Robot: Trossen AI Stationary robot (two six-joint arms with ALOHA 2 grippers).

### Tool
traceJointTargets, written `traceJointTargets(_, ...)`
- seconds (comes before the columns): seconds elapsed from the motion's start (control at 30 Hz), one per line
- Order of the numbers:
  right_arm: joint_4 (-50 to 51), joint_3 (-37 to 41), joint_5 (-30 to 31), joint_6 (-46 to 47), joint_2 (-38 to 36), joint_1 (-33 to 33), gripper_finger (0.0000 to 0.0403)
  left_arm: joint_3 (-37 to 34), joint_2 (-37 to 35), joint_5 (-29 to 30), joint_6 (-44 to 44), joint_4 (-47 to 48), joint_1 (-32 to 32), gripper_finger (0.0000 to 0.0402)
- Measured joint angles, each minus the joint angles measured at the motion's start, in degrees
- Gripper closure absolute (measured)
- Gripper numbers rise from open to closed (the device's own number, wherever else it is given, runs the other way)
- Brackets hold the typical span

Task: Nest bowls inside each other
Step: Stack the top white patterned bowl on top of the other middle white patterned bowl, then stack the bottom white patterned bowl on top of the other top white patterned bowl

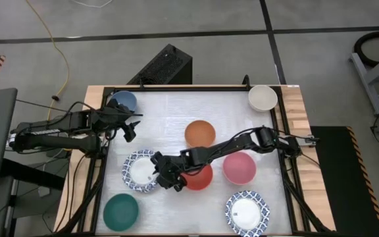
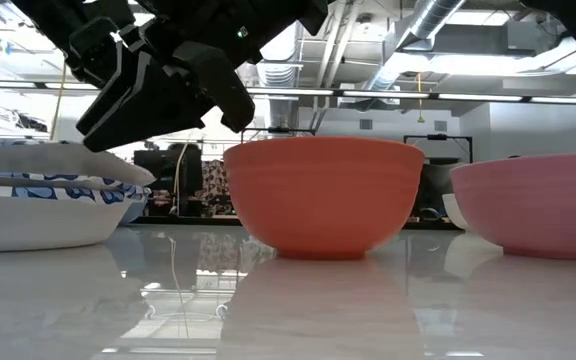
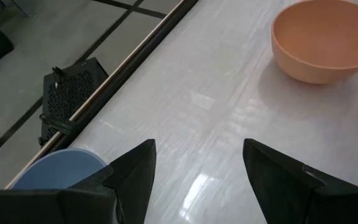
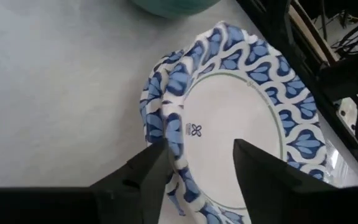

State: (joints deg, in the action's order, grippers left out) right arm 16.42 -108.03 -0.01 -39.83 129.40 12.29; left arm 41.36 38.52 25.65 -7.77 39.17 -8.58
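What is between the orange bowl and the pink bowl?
Only the right arm. In the high view it stretches across the gap between the orange bowl and the pink bowl, above bare white table.

Four camera views of one white table (image 1: pixel 176 112), set with small round bowls.
One looks straight down from high above; one sits at tabletop level, close to the glossy red bowl (image 2: pixel 323 195). Each wrist camera looks closely down past its own fingers. The plain orange bowl (image 1: pixel 200 133) also appears in the left wrist view.
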Motion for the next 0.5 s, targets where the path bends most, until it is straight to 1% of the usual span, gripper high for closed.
traceJointTargets(0.07, -0.81, -0.04, -0.06, 1.08, -0.23, 0.01, 0.0192, 0.00, -0.01, 0.01, 0.00, -0.01, -0.01, 0.0169)
traceJointTargets(0.23, 0.87, -1.41, -0.21, 4.64, -1.33, 0.55, 0.0185, 0.00, 0.00, 0.00, 0.00, 0.01, 0.00, 0.0169)
traceJointTargets(0.37, 15.00, -5.06, -0.17, 13.32, -1.76, 1.49, 0.0185, 0.00, -0.02, -1.80, -0.01, 0.60, -0.02, 0.0169)
traceJointTargets(0.5, 34.81, -8.72, -0.17, 25.89, -1.82, 2.93, 0.0184, 0.00, -0.02, -3.22, 0.59, 0.93, 0.00, 0.0169)
